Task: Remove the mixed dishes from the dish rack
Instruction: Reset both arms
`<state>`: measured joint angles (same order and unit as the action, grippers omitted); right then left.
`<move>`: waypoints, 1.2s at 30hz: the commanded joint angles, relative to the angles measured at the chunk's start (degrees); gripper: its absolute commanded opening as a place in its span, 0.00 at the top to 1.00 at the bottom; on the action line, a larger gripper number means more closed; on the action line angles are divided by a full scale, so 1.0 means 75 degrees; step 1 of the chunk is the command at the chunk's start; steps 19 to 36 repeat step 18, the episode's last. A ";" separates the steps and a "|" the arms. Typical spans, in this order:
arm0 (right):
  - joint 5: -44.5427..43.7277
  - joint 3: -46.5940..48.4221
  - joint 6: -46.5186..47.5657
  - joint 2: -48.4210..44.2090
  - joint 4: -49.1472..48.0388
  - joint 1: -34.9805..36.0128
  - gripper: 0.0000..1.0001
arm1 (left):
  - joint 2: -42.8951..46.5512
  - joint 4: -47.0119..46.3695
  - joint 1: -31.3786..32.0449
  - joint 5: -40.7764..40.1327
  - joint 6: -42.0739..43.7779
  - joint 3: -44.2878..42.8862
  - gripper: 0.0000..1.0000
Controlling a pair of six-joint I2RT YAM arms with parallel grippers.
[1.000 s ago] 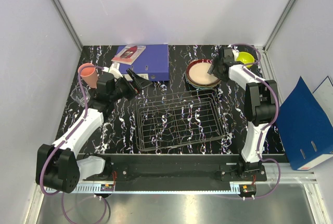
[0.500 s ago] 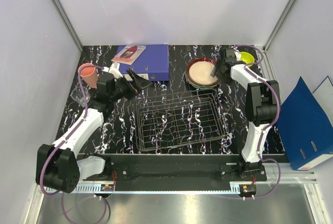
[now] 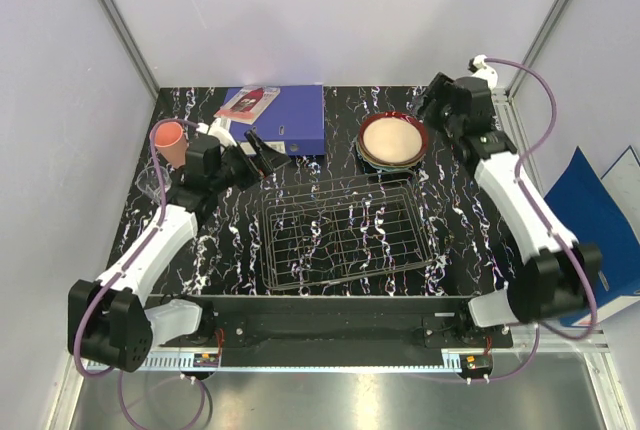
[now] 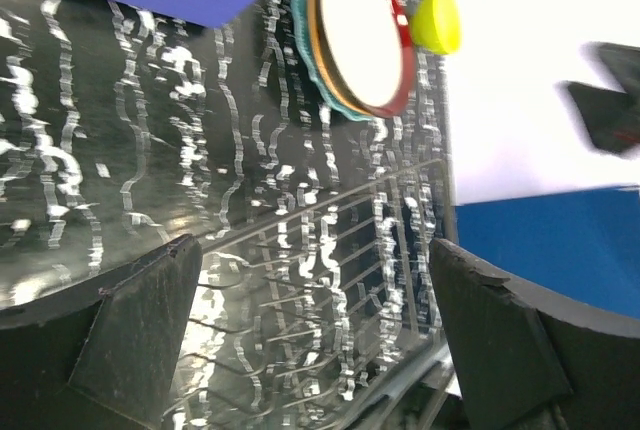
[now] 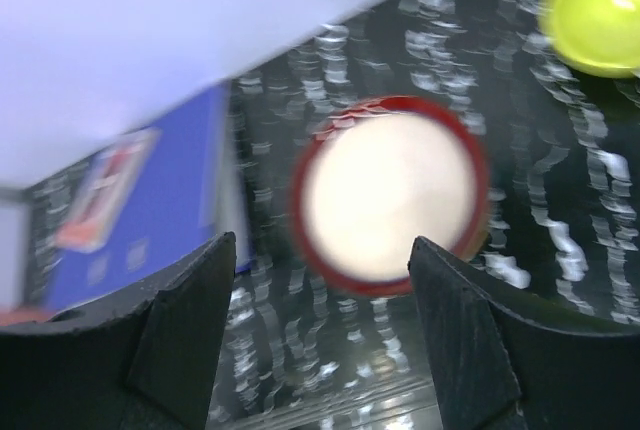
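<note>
I see the dish rack (image 3: pixel 345 235) by the near edge of the table (image 3: pixel 225 235). The red-rimmed plate (image 3: pixel 392 140) sits near the far edge. The yellow bowl (image 5: pixel 597 10) is by the far right corner, and the pink cup (image 3: pixel 168 140) is by the left edge. My left gripper (image 4: pixel 315 250) and right gripper (image 5: pixel 322 242) are both spread wide, holding nothing.

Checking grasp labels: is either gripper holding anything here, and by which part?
Nothing is held. The left gripper and the right gripper both stand open and empty; the red-rimmed plate lies untouched on its stack.
</note>
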<state>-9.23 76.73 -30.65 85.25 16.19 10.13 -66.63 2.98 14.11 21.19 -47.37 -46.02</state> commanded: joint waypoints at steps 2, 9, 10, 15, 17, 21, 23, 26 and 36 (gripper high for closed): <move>0.0423 -0.1170 0.0489 -0.1486 -0.1242 0.1352 0.22 | 0.0458 0.1369 0.0485 -0.1646 0.1522 -0.1000 0.01; 0.0048 -0.3127 0.0771 -0.3523 -0.1701 0.2925 0.22 | 0.0739 0.2800 0.1821 -0.4136 0.2531 -0.1657 0.01; 0.0001 -0.3512 0.0794 -0.3713 -0.1689 0.3089 0.22 | 0.0774 0.2825 0.1926 -0.4219 0.2578 -0.1622 0.01; -0.0315 -0.4323 0.0724 -0.4884 -0.1479 0.3827 0.22 | 0.0869 0.2965 0.1998 -0.4266 0.2497 -0.1399 0.01; -0.0409 -0.4500 0.0736 -0.5073 -0.1315 0.3957 0.21 | 0.0903 0.3094 0.2045 -0.4348 0.2461 -0.1376 0.01; -0.0444 -0.4535 0.0770 -0.5237 -0.1245 0.4004 0.21 | 0.0915 0.3106 0.2056 -0.4314 0.2496 -0.1364 0.01; -0.0444 -0.4535 0.0770 -0.5237 -0.1245 0.4004 0.21 | 0.0915 0.3106 0.2056 -0.4314 0.2496 -0.1364 0.01; -0.0444 -0.4535 0.0770 -0.5237 -0.1245 0.4004 0.21 | 0.0915 0.3106 0.2056 -0.4314 0.2496 -0.1364 0.01; -0.0444 -0.4535 0.0770 -0.5237 -0.1245 0.4004 0.21 | 0.0915 0.3106 0.2056 -0.4314 0.2496 -0.1364 0.01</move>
